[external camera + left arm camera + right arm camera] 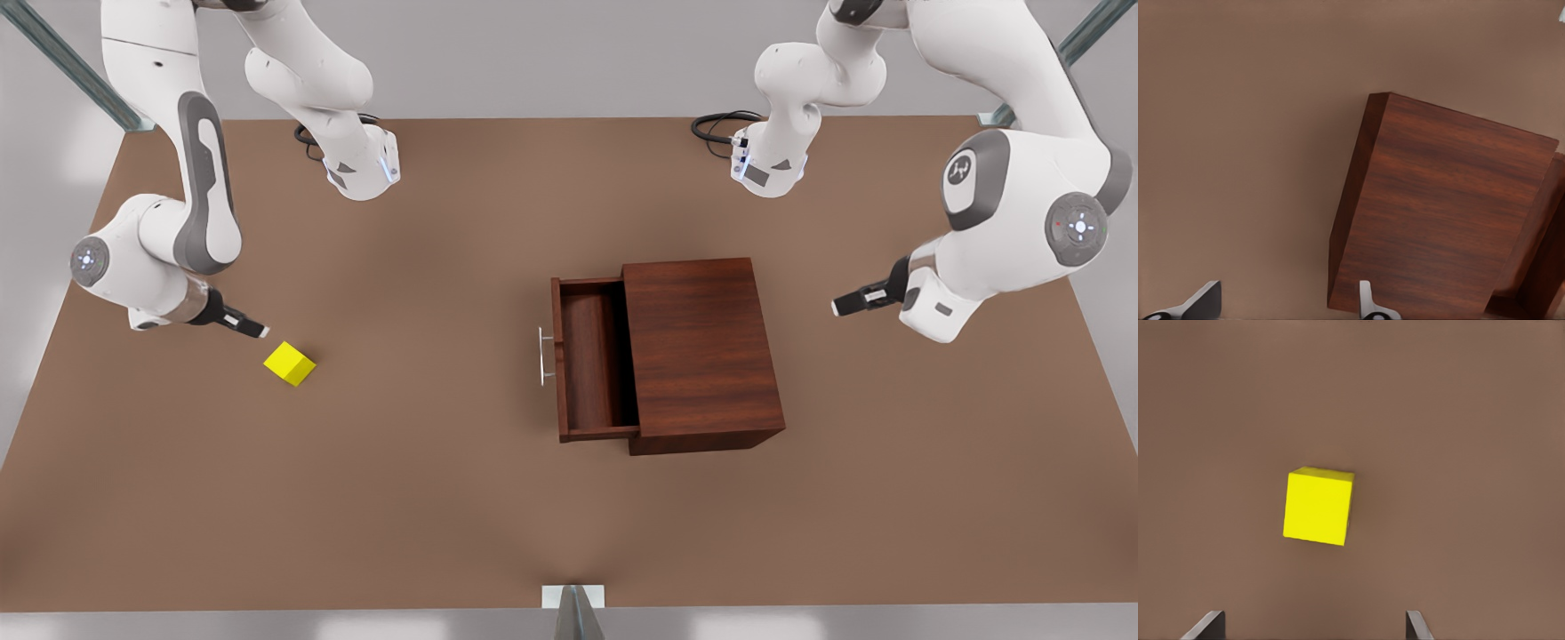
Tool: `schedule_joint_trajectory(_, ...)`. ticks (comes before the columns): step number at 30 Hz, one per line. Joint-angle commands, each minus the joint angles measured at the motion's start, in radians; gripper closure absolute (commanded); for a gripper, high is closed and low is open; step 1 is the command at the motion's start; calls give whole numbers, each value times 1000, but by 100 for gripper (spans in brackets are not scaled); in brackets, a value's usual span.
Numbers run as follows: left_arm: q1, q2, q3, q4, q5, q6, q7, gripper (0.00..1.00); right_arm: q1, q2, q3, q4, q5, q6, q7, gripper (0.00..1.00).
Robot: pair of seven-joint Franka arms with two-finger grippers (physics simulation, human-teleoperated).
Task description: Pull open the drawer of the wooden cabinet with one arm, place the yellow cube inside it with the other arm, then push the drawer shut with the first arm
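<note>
The wooden cabinet [702, 351] stands at mid-table, and its drawer [591, 360] is pulled out toward the front view's left, its inside bare. A slim silver handle [541, 356] runs along the drawer front. The yellow cube [290, 364] rests on the table at the front view's left. My right gripper [253, 329] hovers just beside and above the cube [1318, 507], open [1313, 628] and holding nothing. My left gripper [845, 305] hangs open at the front view's right, beside the cabinet [1438, 213], its fingertips [1368, 303] apart and holding nothing.
The brown table [427, 498] fills most of the front view. Both arm bases [360, 169] [769, 169] stand at the far edge with cables. A small metal post [573, 604] is at the near edge.
</note>
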Motion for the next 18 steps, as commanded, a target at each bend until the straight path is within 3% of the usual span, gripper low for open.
schedule_joint_trajectory(1,15,3,5,12,-31,4,366,0,55,28,0,-2,35,227,224,0)
schedule_joint_trajectory(6,13,45,1,3,-21,145,476,0,87,102,20,36,31,227,237,0)
schedule_joint_trajectory(10,18,-47,17,-104,-25,159,461,0,84,158,19,50,-51,227,237,0)
schedule_joint_trajectory(18,21,-43,29,-118,-24,130,458,0,84,221,20,39,-109,194,238,0)
